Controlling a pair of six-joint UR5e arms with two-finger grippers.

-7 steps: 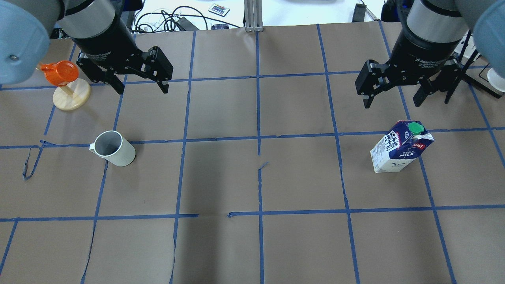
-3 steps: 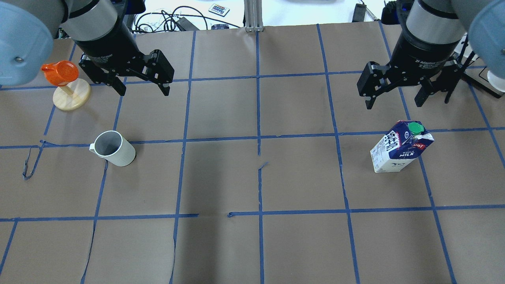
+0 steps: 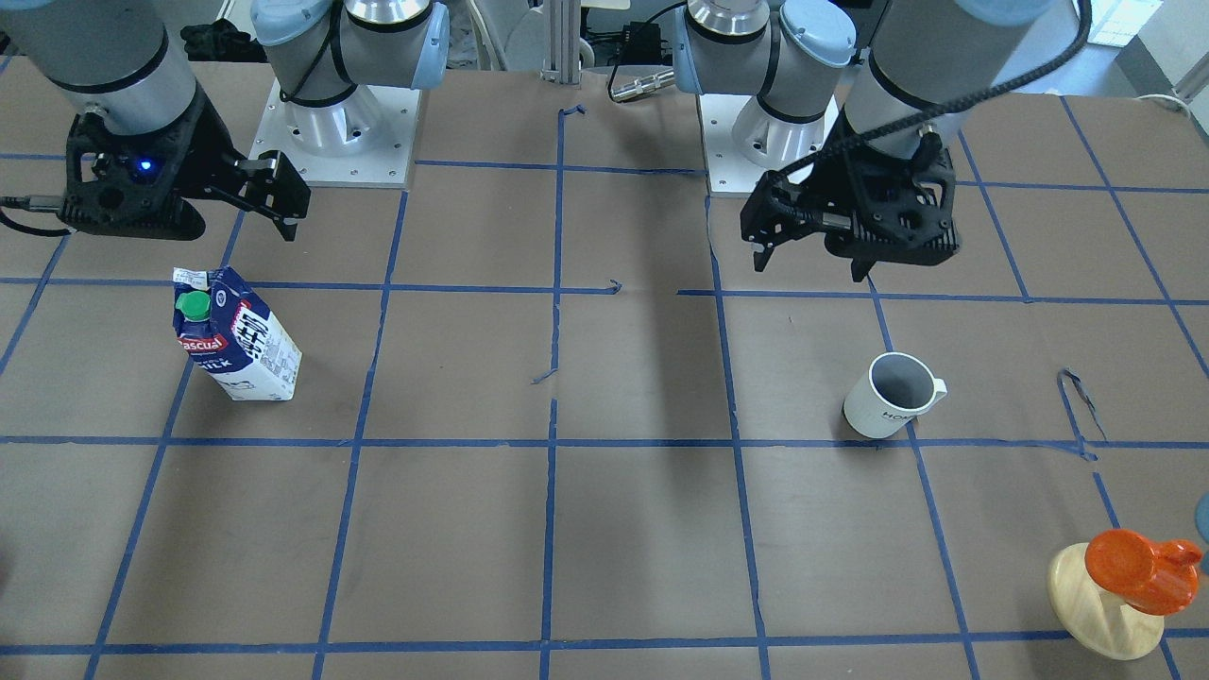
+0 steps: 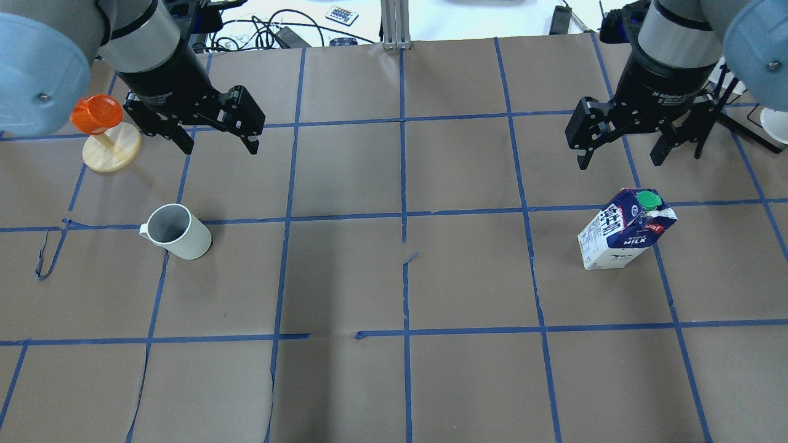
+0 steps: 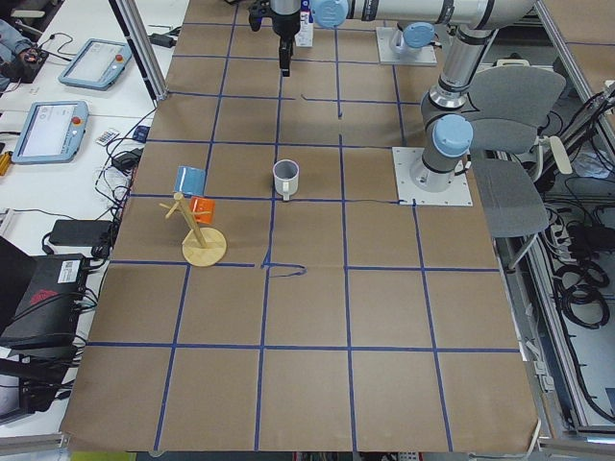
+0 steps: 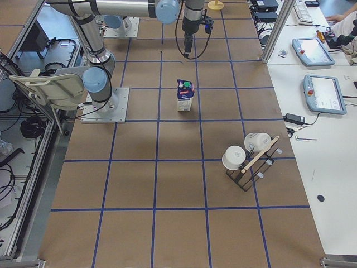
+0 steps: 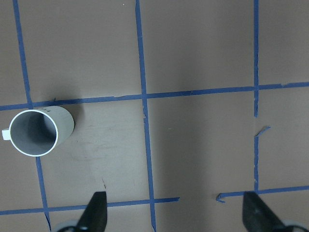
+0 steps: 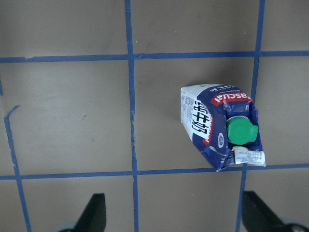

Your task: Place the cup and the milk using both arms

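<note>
Overhead exterior: approach step, nothing grasped. Left pincer point(image 4: 220, 146) hung spread wide above the surface point(image 4: 345, 277), short of the cup point(image 4: 178, 232); right pincer point(image 4: 619, 161) likewise near the milk point(image 4: 622, 231). Both items upright, well apart. Next: centre, descend

- The cup point(image 4: 178, 232) stood on the table point(image 4: 394, 277) near its left edge.
- The milk point(image 4: 623, 231) stood near the right edge, well apart from the cup.
- A peg stand point(image 4: 111, 146) sat beyond the cup, toward the far left corner.
</note>
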